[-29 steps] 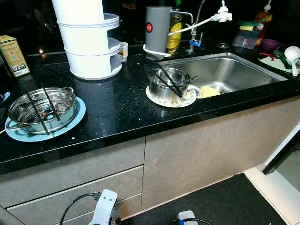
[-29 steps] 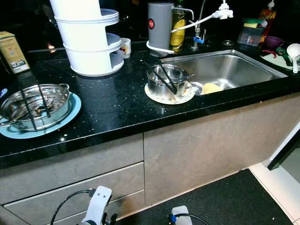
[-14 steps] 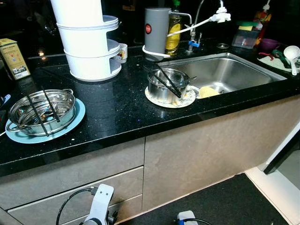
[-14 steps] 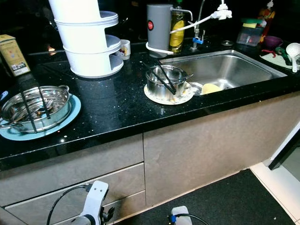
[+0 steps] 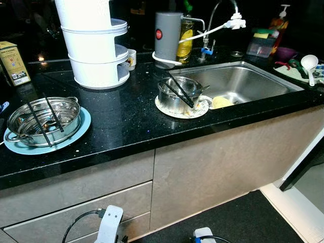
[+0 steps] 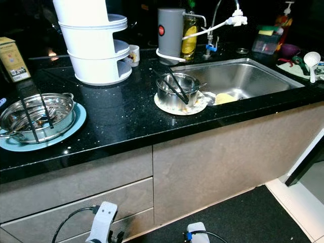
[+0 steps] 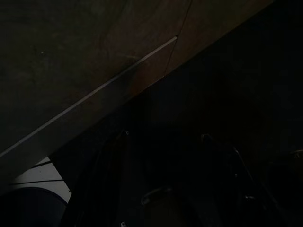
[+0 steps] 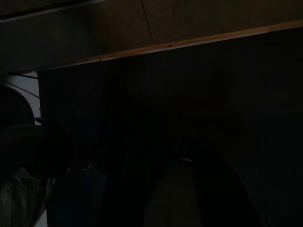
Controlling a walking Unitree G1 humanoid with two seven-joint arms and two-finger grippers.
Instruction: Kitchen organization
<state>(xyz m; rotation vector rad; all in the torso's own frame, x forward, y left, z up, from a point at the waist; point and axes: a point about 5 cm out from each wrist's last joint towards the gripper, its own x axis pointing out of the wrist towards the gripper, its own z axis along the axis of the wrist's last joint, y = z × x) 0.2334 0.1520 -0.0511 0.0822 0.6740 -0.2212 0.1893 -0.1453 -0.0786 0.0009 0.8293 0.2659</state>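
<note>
Between a second ago and now the whole scene slides a little toward the robot's left and the far right end of the desk (image 5: 126, 126) comes further into sight, so the camera has turned or stepped slightly; nothing on the desk itself has moved. Both arms hang low in front of the cabinet fronts (image 5: 202, 167), with the wrist of the left arm (image 5: 109, 225) and of the right arm (image 5: 203, 234) just visible at the lower edge of the head views. The wrist views are too dark to show the fingers, so I cannot tell whether the jaws are wide or narrow; nothing appears to be held. Everything to be tidied sits well above and ahead of both jaws: the steel pot with two black chopsticks (image 5: 44, 119) on a blue plate (image 5: 76, 137) lies up and toward the left jaws' side, the smaller steel pot with chopsticks (image 5: 178, 93) on a white plate (image 5: 195, 110) stands at the sink's (image 5: 243, 81) edge, nearer the right jaws' side, with a yellow sponge (image 5: 220, 102) just beside it in the basin. A white tiered rack (image 5: 93, 55) and a grey canister (image 5: 166, 35) stand further back. I judge the robot is only squaring up to the desk and no handling has begun; it likely needs to raise an arm before either pot is within reach.
</note>
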